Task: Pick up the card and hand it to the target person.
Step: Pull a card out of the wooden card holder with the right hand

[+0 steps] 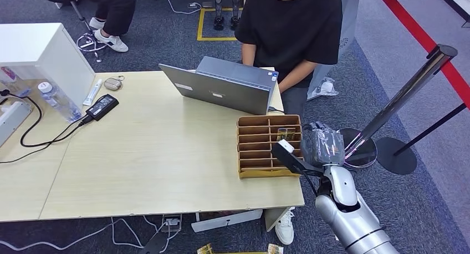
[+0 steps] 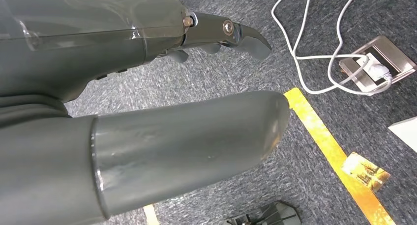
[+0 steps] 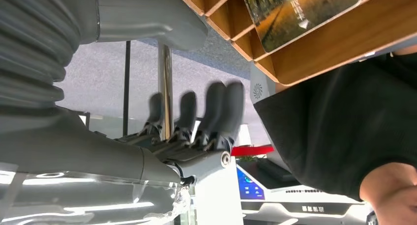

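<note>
Reaching for the card is the step you have in hand: nothing is picked up yet.

Right hand [image 1: 322, 146]: raised at the far-right edge of the table [image 1: 155, 171], just beside the wooden rack [image 1: 270, 146]; fingers [image 3: 216, 112] extended and apart, thumb set off to one side, holding nothing.

Left hand [image 2: 147, 112]: hanging over grey carpet; thumb and a fingertip apart, nothing between them.

Card [image 1: 286, 133]: one, standing in a slot on the right side of the rack, its printed face showing in the right wrist view [image 3: 300, 9]. A second card [image 2: 366, 172] lies on the carpet beside a yellow floor line; you would judge the one in the rack to be the task's card.

Person [image 1: 294, 26]: one in a black shirt seated behind the laptop [image 1: 221, 87], likely your recipient. A second person's legs show at the far left corner.

Also counted on the table: one laptop, one rack, two bottles [image 1: 58, 101], one power brick [image 1: 101, 106] with its cable.

Next move, as a judgement: you need to bring the right hand over the card's slot, pinch its top edge and lift it straight out, without dragging the rack.
</note>
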`<state>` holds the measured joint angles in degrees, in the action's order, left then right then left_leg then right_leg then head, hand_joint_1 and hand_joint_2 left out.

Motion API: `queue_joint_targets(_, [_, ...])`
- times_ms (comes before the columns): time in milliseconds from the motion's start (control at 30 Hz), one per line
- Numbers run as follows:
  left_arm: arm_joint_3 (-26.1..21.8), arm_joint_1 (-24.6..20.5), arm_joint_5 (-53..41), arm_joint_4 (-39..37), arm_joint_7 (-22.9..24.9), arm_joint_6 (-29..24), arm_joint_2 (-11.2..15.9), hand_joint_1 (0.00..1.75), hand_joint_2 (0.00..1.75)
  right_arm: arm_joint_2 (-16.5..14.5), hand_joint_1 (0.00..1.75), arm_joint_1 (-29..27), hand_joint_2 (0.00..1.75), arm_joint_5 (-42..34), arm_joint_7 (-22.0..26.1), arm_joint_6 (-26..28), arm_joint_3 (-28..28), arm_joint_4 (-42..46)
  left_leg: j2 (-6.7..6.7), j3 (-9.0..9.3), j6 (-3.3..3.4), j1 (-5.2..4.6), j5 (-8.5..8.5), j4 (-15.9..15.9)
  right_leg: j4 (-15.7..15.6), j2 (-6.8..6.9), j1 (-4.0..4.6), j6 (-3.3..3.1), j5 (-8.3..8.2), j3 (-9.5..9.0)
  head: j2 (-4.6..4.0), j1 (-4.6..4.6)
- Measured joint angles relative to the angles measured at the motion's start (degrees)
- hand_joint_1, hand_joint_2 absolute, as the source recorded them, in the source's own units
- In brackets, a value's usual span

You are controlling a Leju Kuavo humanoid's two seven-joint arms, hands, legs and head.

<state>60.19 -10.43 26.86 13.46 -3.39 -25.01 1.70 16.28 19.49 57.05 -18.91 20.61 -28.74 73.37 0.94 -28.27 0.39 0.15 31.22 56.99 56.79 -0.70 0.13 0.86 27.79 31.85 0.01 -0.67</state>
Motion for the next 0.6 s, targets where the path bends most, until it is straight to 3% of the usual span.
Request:
queue_joint_targets(467, [0.0, -0.6, -0.1, 0.0, 0.1, 0.3, 0.0, 0.00, 0.00, 0.2, 0.83, 1.5, 1.75, 0.7, -0.1, -0.8, -1.0, -1.1, 0.00, 0.00, 0.00, 0.00, 0.00, 0.0, 0.0, 0.00, 0.00, 0.00, 0.00, 0.00, 0.00, 0.00])
queue_joint_targets(600, [0.0, -0.6, -0.1, 0.0, 0.1, 0.3, 0.0, 0.00, 0.00, 0.2, 0.71, 1.5, 1.75, 0.7, -0.1, -0.8, -1.3, -1.2, 0.00, 0.00, 0.00, 0.00, 0.00, 0.0, 0.0, 0.00, 0.00, 0.00, 0.00, 0.00, 0.00, 0.00])
